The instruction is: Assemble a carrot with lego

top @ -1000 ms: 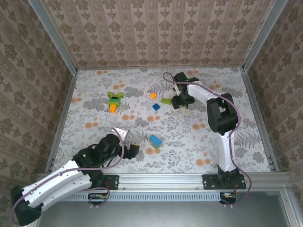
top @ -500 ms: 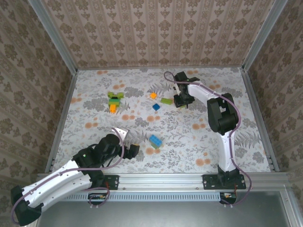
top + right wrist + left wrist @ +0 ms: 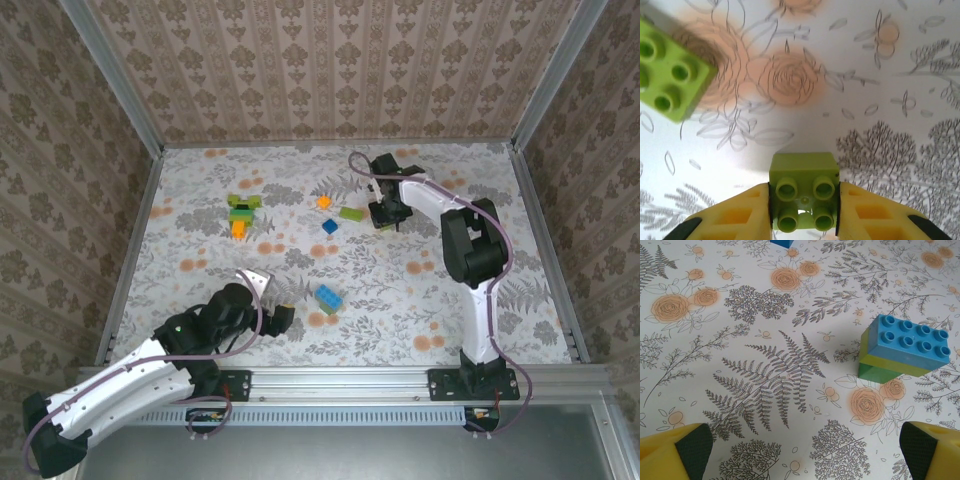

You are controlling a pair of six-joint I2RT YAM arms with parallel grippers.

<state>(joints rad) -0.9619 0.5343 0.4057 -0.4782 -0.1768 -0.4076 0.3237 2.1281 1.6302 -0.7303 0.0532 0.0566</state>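
Floral print covers the surface (image 3: 420,300) you are working on, with patterned wallpaper on three sides. The carrot (image 3: 241,214) lies at its far left: a lime and dark green crossbar with an orange tip towards you. Your right hand (image 3: 804,210) is at the far middle, well apart from the carrot. In the right wrist view its fingers (image 3: 740,217) press flat against both flanks of a small lime brick (image 3: 804,172), studs facing the camera, so I judge it clamped on that brick. Whether the brick has left the surface, I cannot tell. A second lime brick (image 3: 670,75) lies just to its left. Your left hand (image 3: 805,455) hangs low near the bases with its fingers spread wide, holding nothing. A blue-topped stack (image 3: 903,350) stands just ahead of it. An orange brick (image 3: 324,202) and a blue brick (image 3: 329,227) lie loose between the two work areas. Expect the brick to be light, rigid and slick-sided, so a skewed grip could let it twist or squirt out. The flat side walls are the right place to hold it, leaving the studs and the underside free. The carrot is just as light, and it will probably slide under a pressing move unless you press straight down or brace it with the left hand.
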